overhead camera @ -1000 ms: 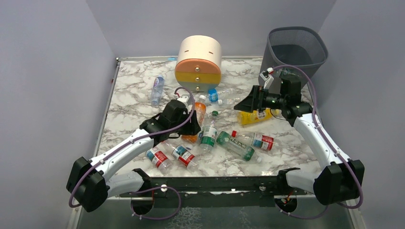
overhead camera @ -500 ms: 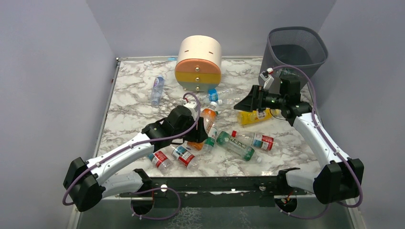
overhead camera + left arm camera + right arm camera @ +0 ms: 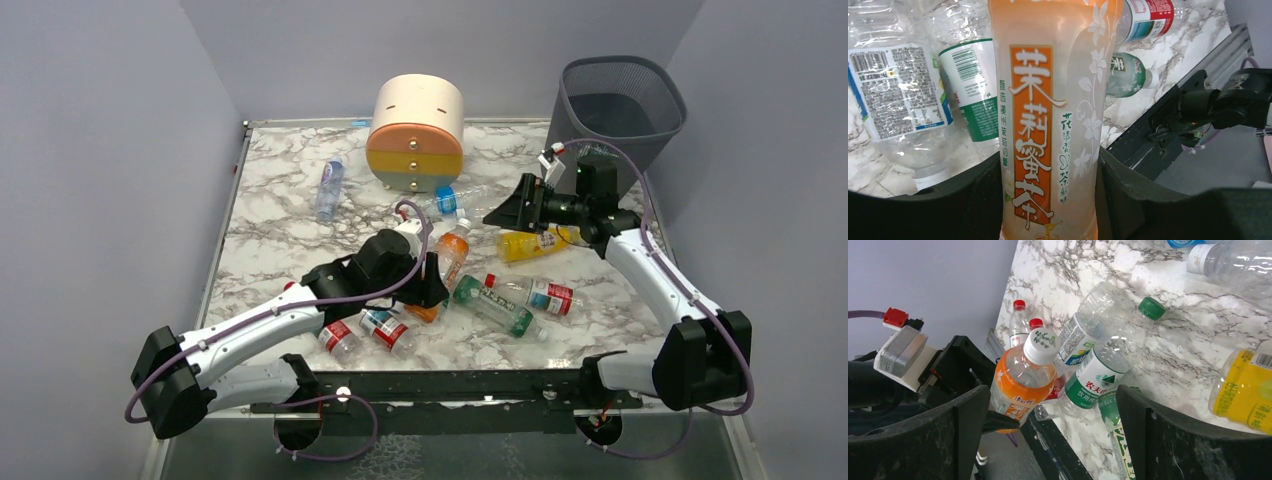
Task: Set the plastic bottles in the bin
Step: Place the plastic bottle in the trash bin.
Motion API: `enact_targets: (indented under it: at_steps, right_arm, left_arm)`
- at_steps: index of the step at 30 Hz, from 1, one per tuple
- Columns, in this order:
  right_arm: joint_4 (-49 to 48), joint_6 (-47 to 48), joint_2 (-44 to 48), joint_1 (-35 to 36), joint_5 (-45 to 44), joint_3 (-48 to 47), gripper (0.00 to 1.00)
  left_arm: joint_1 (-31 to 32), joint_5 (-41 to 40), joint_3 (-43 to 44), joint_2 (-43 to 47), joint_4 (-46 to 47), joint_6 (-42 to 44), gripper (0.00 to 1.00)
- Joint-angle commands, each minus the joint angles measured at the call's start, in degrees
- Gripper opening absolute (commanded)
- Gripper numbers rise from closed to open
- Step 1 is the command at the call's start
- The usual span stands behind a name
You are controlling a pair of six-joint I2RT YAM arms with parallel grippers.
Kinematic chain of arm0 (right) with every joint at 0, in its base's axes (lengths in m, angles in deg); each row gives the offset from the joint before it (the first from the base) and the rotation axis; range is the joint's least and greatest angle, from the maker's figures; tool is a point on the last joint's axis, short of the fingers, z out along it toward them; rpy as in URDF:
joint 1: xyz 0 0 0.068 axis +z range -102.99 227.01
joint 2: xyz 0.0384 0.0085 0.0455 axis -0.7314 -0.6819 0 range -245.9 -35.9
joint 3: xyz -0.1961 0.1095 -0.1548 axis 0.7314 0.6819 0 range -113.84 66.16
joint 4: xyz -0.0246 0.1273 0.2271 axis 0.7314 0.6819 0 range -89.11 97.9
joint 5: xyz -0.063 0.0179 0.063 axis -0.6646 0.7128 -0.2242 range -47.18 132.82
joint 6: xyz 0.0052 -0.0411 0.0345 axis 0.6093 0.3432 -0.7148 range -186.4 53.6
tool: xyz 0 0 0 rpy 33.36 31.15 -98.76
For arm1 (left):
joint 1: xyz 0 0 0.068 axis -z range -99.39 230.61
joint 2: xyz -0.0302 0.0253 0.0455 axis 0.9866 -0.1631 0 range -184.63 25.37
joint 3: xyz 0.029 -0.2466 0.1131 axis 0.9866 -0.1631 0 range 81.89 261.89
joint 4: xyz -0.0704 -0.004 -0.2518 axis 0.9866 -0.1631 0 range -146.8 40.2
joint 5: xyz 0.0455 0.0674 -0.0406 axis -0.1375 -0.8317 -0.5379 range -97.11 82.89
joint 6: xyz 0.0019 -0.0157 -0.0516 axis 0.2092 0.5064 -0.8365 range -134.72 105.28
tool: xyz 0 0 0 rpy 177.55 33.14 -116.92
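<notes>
Plastic bottles (image 3: 385,328) lie mostly across the near middle of the white marble counter (image 3: 280,220). An orange tea bottle with a white cap (image 3: 447,262) has risen off the heap since a second ago. It is clamped low on its body in the left tool (image 3: 427,288), jaws partly closed on it. The right tool (image 3: 505,215), spread wide and empty, has edged toward the far edge, near the one yellow bottle (image 3: 530,243). The dark grey mesh bin (image 3: 572,110) stands at the far right corner. The far left holds only one clear blue-labelled bottle (image 3: 328,188). One green bottle (image 3: 495,307) and three red-labelled bottles (image 3: 535,293) show.
</notes>
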Motion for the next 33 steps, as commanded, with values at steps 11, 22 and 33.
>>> enact_targets:
  at_steps: [11, 22, 33]
  right_arm:
    - [-8.64, -6.51, -2.68, 5.22, 2.45, 2.34, 1.0]
    - [-9.29, -7.01, -3.38, 8.52, 0.97, 4.7, 1.0]
    - [-12.3, -9.07, -5.05, 11.05, 1.74, 5.32, 1.0]
  left_arm:
    - [2.08, -2.31, 2.4, -3.08, 5.79, -0.25, 0.56]
    - [2.95, -2.73, 3.78, -4.9, 8.21, -0.5, 0.56]
    - [3.33, -3.35, 4.45, -5.49, 9.58, -0.61, 0.56]
